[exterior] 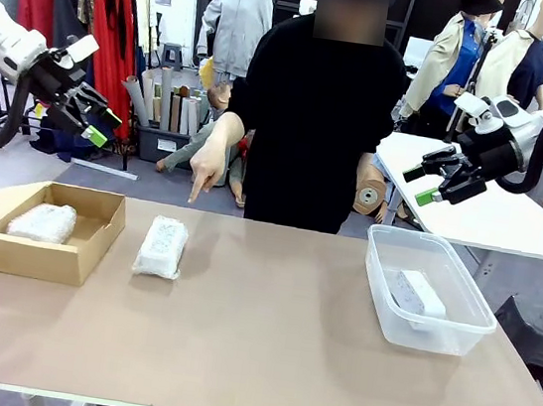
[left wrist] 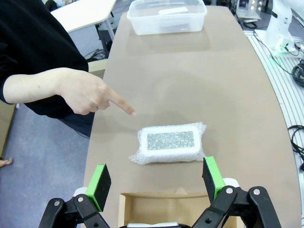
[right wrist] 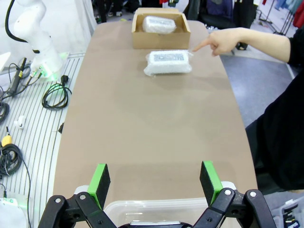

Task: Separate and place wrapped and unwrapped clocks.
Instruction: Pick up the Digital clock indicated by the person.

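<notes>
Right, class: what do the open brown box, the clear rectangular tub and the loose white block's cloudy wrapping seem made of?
Open brown box: matt cardboard, by its folded flaps. Clear rectangular tub: probably smooth plastic, by its see-through walls. Cloudy wrapping: apparently bubble wrap, a crinkled film.

The left hand (exterior: pixel 101 126) hangs raised above the left edge of the surface (exterior: pixel 263 342), its jaws spread wide (green pads (left wrist: pixel 98 186) well apart) and tilted downward. The right hand (exterior: pixel 417 184) hovers high over the right edge, likewise spread wide, angled down and inward. Both grip nothing.
</notes>
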